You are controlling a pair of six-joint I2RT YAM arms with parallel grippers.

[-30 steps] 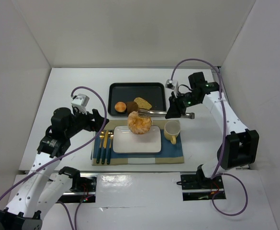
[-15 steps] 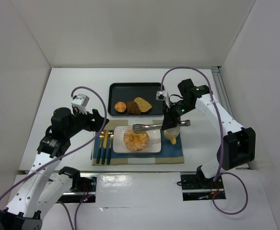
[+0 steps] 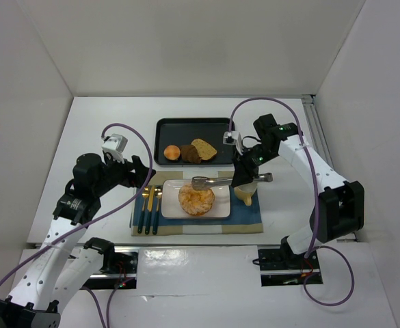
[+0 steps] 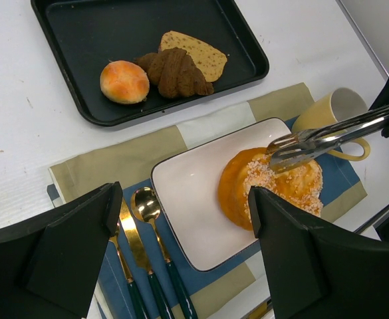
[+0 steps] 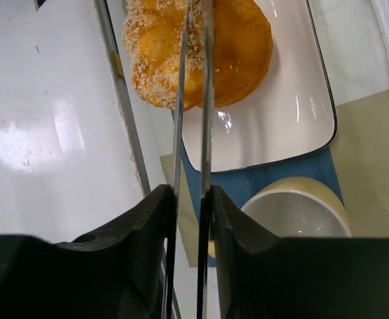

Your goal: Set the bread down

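The bread (image 3: 196,199) is a large golden-orange bun with a pale crumbly top. It lies on the white rectangular plate (image 3: 172,208), near its middle. It also shows in the left wrist view (image 4: 274,189) and the right wrist view (image 5: 201,46). My right gripper (image 3: 249,178) is shut on metal tongs (image 3: 217,182). The tongs' arms are nearly together, with their tips just over the bun's top (image 4: 284,145), not around it. My left gripper (image 3: 141,176) is open and empty, hovering left of the plate over the cutlery.
A black tray (image 3: 165,126) behind the plate holds a small orange roll (image 3: 171,152), a brown pastry (image 3: 189,154) and a flat tan slice (image 3: 204,147). A yellow cup (image 3: 246,189) stands right of the plate. Gold and green cutlery (image 3: 148,205) lies on the blue placemat's left.
The right gripper brought the bread in the tongs from the plate's back edge down onto the plate. The tongs have let go and now sit closed over it. The left arm has not moved.
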